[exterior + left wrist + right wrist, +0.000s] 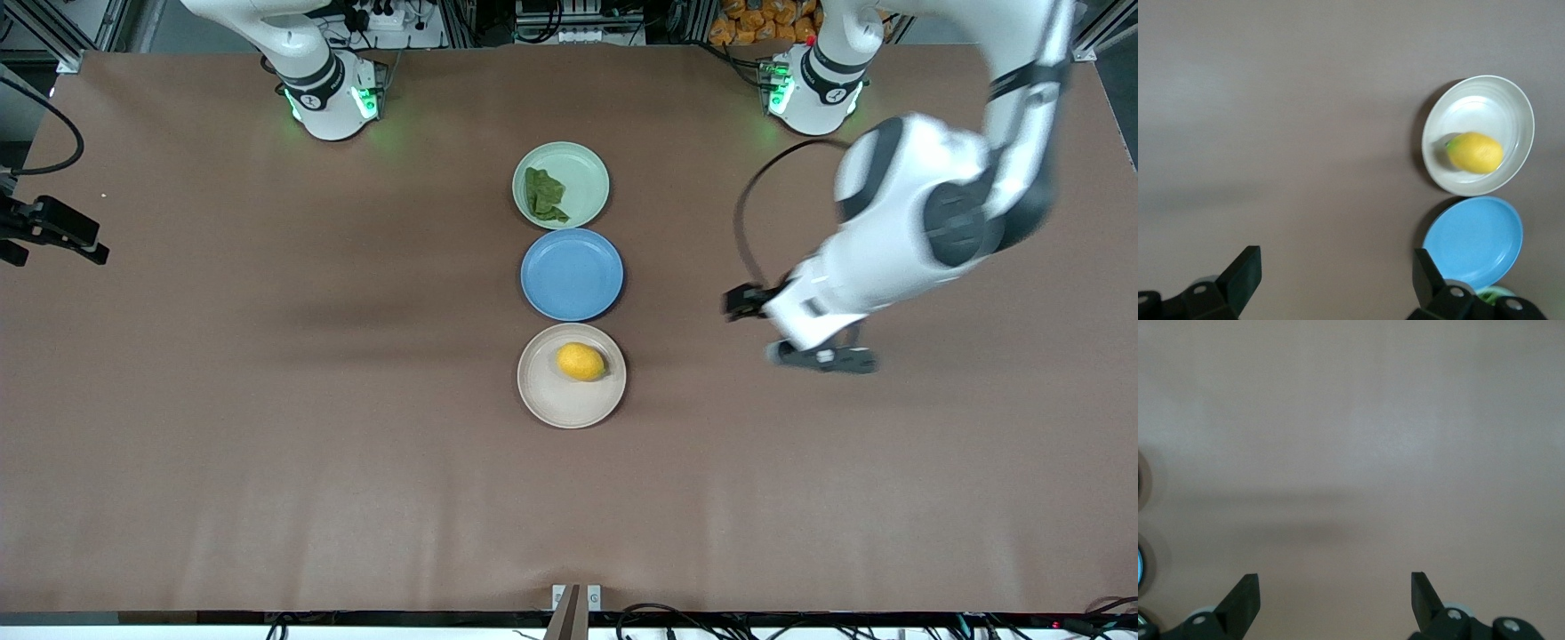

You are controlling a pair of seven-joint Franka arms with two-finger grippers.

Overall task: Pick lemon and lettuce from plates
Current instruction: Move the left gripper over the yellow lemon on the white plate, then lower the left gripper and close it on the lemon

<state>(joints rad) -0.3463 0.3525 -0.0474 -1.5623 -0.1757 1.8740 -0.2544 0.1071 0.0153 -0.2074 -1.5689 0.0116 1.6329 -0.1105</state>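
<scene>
The lemon (581, 362) lies on the cream-white plate (551, 396), the plate nearest the front camera. The lettuce (544, 196) lies on the mint green plate (587, 173), nearest the robots' bases. My left gripper (822, 357) is open and empty above bare table, beside the cream plate toward the left arm's end. In the left wrist view the gripper (1335, 267) is open, with the lemon (1475, 152) on its plate (1511, 107) well off from the fingers. My right gripper (1333, 587) is open and empty over bare table; I can make it out at the left edge of the front view.
An empty blue plate (572, 274) sits between the two task plates; it also shows in the left wrist view (1471, 240). The brown table (267, 400) spreads wide on both sides of the row of plates.
</scene>
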